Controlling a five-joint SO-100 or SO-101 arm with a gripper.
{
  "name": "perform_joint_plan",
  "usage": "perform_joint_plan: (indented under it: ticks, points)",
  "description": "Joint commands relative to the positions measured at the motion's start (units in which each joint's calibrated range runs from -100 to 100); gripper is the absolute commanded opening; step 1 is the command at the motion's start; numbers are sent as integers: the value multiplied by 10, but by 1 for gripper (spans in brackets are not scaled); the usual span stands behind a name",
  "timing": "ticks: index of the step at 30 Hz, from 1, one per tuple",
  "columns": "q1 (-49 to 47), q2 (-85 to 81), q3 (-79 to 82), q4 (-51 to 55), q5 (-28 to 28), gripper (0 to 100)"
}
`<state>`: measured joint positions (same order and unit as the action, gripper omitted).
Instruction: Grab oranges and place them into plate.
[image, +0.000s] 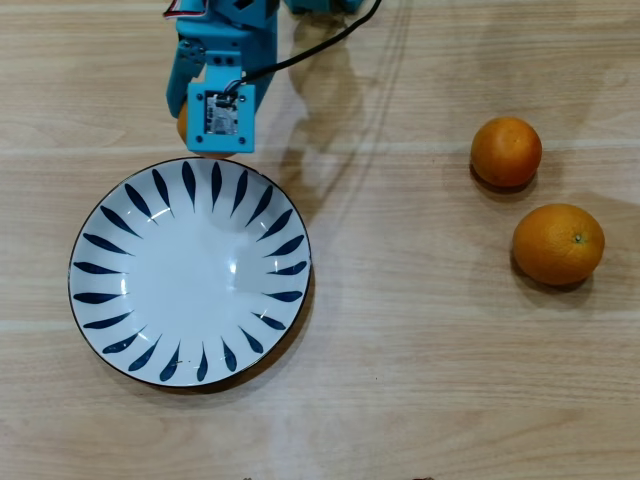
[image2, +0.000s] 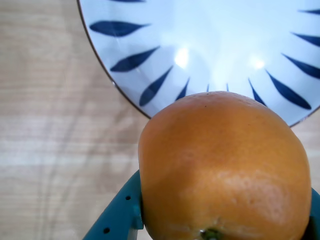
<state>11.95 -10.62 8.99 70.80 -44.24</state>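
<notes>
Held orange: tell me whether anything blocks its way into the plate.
Nothing visible does. The gripper holds the orange just outside the plate's rim, at the plate's upper edge in the overhead view. The plate is empty, and the other two oranges lie far to the right.

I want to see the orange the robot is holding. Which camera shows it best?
The wrist view: the held orange fills the picture, clamped in the teal gripper, with the plate just beyond. In the overhead view the arm covers it; only an orange sliver peeks out.
</notes>
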Motion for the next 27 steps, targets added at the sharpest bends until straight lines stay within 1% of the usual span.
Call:
perform_joint_plan:
  ticks: [1,7,13,15,18,20,25,27]
  points:
    - [-36,34,-27,-89,-8,25]
    - [-57,125,-31,-162,-8,25]
    - [-61,137,-31,-165,-6,41]
    - [-61,137,-32,-163,-8,43]
    - [-69,121,-41,-157,-6,44]
    - [-76,89,-52,-132,-4,44]
    - [-115,15,-131,13,-6,43]
    - [-141,-1,-165,56,-8,41]
